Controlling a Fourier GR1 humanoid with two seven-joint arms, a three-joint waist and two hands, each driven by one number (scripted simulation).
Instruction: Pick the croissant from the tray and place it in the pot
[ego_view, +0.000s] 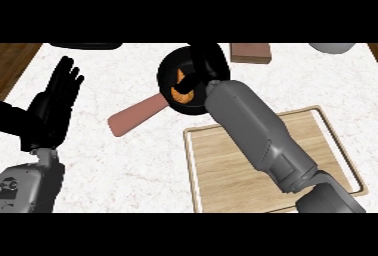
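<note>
While the right hand (201, 62) curls round the golden-brown croissant (180, 89) over the black round pot (171, 75), off the light wooden tray (214, 165), releasing too near the rim could tip it onto the counter. Left hand (53, 102) rests spread.

Right hand (198, 64) curled — left hand (55, 97) open

Kitchen: marble counter (140, 155), wooden tray (221, 165), black pot (171, 67).
</note>
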